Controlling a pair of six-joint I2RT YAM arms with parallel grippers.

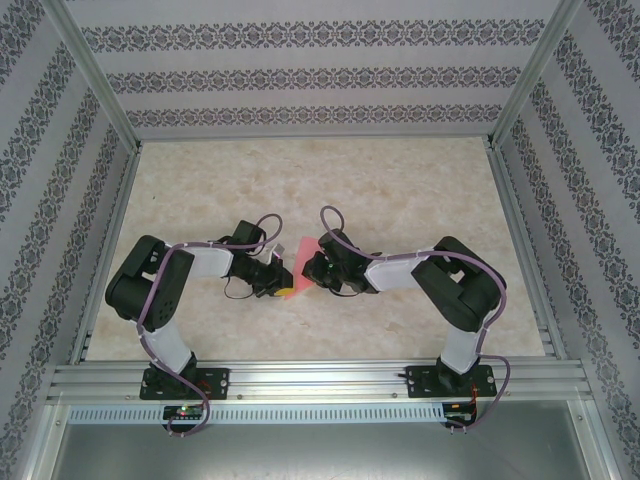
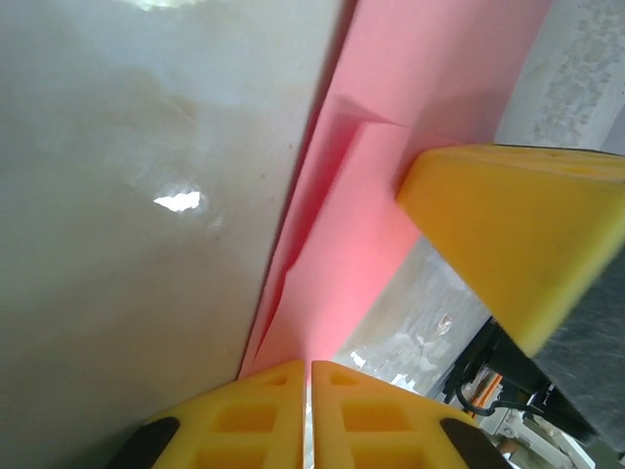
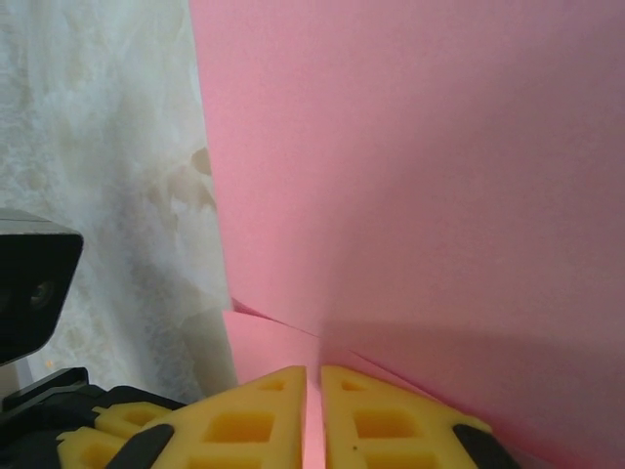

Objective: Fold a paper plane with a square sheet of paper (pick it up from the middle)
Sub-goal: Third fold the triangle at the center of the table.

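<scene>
Overhead: left gripper [image 1: 281, 276], right gripper [image 1: 308, 272] meet mid table [image 1: 400, 190], pink paper [image 1: 291, 281] between them, on surface. Left wrist: jaws nearly together, pinching creased paper's edge; right gripper's finger [image 2: 518, 234] touching paper. Right wrist: jaws narrow, clamped on paper.

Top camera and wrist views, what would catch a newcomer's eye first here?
The pink sheet of paper stands out, a bright spot where the two arms meet over the middle of the pale marbled table. Seen from each wrist, the sheet, already creased, runs down into the shut yellow tips of the left end effector and the right end effector.
</scene>
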